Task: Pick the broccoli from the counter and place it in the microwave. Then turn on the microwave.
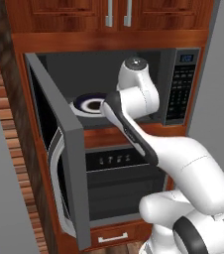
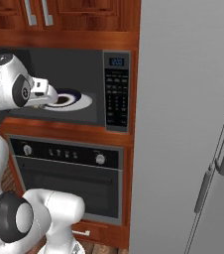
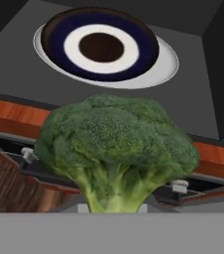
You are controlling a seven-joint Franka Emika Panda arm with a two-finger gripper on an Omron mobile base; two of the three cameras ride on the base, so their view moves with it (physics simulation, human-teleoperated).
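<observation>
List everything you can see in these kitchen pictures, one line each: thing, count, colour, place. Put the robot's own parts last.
broccoli: one, dark green with a paler stem, held before the microwave opening.
plate: one, white with dark blue ring, on the microwave floor.
microwave: one, silver-grey, door swung open, under wooden cabinets.
oven: one, black, below the microwave.
fridge: one, grey, right of the microwave.
claw: one, white, shut on the broccoli at the microwave mouth.

Glossy white rounded arm (image 1: 193,168) segments, bulbous shells; dark grey bands and round caps at 3 visible joints; small white wrist block (image 2: 40,88) with dark markings
</observation>
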